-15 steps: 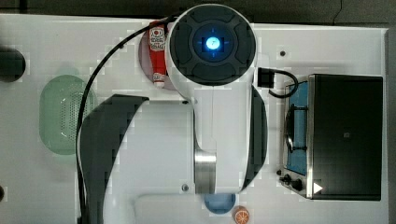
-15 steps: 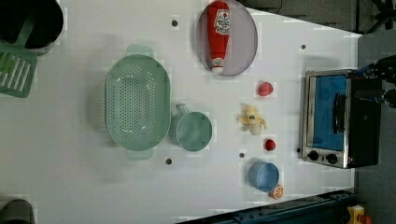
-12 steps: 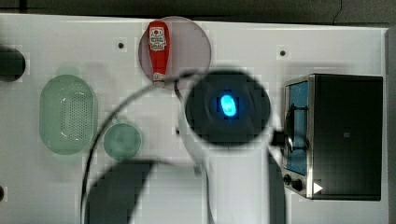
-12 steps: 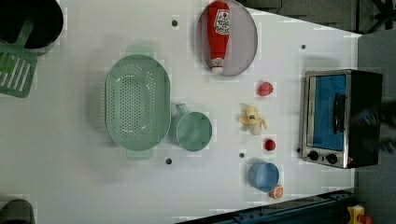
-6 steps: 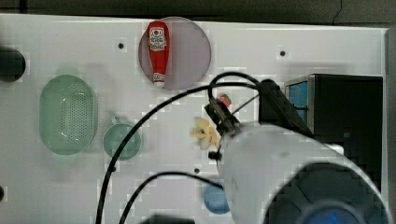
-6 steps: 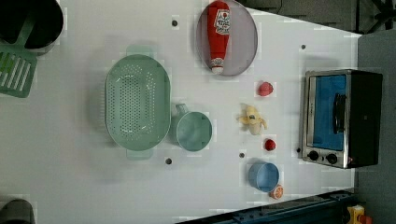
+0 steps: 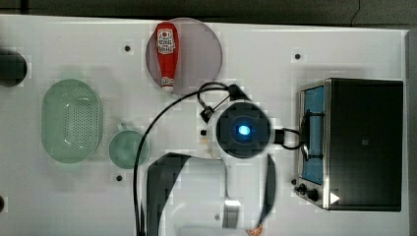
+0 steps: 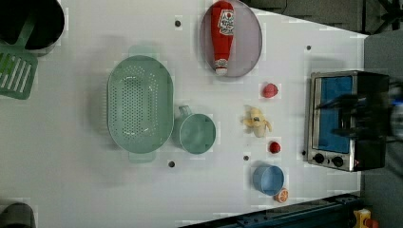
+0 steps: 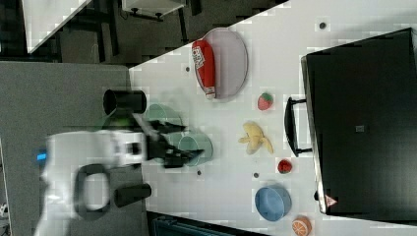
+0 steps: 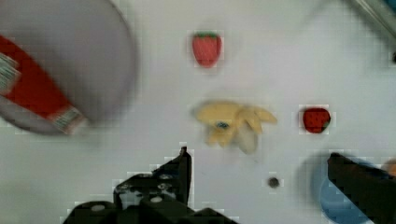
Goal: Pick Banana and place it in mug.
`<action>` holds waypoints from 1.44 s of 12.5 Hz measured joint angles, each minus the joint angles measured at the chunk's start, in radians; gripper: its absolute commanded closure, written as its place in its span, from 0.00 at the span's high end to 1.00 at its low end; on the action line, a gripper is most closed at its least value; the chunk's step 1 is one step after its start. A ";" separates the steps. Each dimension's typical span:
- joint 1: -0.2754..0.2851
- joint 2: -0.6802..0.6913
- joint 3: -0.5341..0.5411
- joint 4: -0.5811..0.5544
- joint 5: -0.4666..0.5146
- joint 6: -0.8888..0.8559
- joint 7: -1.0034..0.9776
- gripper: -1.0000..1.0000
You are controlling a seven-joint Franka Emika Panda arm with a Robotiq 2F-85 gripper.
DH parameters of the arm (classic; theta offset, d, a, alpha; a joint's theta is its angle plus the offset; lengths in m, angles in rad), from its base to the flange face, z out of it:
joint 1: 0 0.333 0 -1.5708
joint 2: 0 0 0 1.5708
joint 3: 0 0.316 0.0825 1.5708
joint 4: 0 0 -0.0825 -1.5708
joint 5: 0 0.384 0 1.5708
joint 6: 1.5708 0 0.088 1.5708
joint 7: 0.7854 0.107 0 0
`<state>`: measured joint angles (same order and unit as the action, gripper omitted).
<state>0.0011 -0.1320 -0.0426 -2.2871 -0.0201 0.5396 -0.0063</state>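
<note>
Wrist view: pale yellow, half-peeled banana [image 10: 232,122] lying flat.

A white table [image 8: 71,190] with small dark holes is filling most of the left view. Grey floor [image 9: 59,88] is showing beside it in the right view, where dark furniture legs [image 9: 113,34] are standing under another white surface [image 9: 49,14].

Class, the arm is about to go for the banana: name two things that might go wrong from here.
Two small red fruits flank the banana, so the open gripper may knock one. The mug touches the strainer, so a drop could land in the wrong vessel.
</note>
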 measured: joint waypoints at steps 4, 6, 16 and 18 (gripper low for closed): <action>0.018 0.176 -0.009 -0.145 -0.007 0.191 -0.005 1.00; 0.015 0.203 -0.020 -0.213 -0.008 0.291 -0.010 1.00; 0.004 0.521 -0.043 -0.186 -0.010 0.699 -0.032 1.00; -0.006 0.528 -0.018 -0.201 0.005 0.719 -0.032 0.85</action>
<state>-0.0045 0.3958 -0.0605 -2.4883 -0.0155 1.2588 -0.0386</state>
